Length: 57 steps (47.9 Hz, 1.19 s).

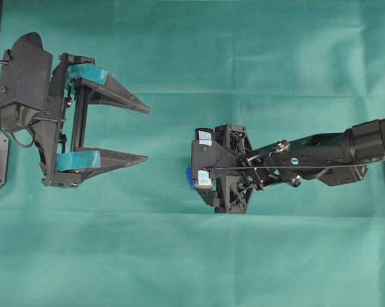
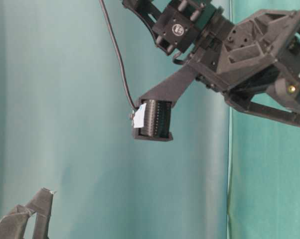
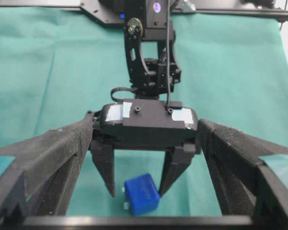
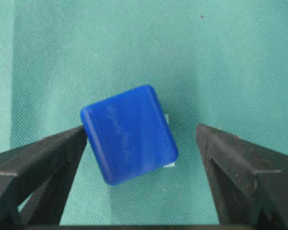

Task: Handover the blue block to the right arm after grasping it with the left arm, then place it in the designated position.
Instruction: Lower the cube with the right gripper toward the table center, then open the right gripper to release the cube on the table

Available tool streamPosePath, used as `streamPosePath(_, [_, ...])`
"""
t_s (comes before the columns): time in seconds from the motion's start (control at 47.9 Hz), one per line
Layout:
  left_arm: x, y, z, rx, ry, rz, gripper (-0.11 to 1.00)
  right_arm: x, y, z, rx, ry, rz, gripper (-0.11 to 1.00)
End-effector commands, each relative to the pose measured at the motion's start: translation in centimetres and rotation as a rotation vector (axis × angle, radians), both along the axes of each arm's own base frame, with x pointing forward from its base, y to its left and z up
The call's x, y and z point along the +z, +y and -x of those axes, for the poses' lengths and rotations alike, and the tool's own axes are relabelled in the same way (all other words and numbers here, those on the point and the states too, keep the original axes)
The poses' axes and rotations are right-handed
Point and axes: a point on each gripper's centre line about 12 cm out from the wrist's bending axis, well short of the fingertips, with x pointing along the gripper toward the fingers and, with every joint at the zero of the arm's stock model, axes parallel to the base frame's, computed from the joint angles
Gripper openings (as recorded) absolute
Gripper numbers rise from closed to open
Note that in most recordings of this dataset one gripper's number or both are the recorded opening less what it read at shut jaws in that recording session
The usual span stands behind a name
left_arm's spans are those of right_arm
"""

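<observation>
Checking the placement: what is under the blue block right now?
The blue block lies on the green cloth. White corner marks peek out at its edge; the remaining marks are covered.

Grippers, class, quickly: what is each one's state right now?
Left gripper: open, holding nothing.
Right gripper: open, jaws either side of the blue block, not clamping it.

so I count one blue block (image 4: 128,134), two robot hands, teal-taped left hand (image 1: 138,131) and white-taped black right hand (image 3: 137,187), one green cloth (image 1: 243,51).
</observation>
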Motion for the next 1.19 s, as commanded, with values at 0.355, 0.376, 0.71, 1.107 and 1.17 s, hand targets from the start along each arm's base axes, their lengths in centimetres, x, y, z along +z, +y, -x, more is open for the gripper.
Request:
streamPosePath(0.355, [1.0,-0.1,0.0,-0.004,-0.029,0.0,1.0,7.1,-0.5,0.4,-0.029,-0.121,0.021,0.94])
streamPosePath(0.376, [1.0,-0.1,0.0,-0.004,-0.029,0.0,1.0,7.5,-0.6,0.5,-0.031,-0.126,0.025,0.94])
streamPosePath(0.71, [1.0,-0.1,0.0,-0.004,-0.029,0.0,1.0,14.2,-1.6,3.3,-0.073,-0.196,0.089,0.94])
streamPosePath(1.107, [1.1,-0.1,0.0,-0.004,-0.031,0.0,1.0,17.0,-1.6,4.9,-0.081,-0.239,0.101,0.94])
streamPosePath(1.17, [1.1,-0.1,0.0,-0.004,-0.031,0.0,1.0,17.0,-1.6,4.9,-0.081,-0.239,0.101,0.94])
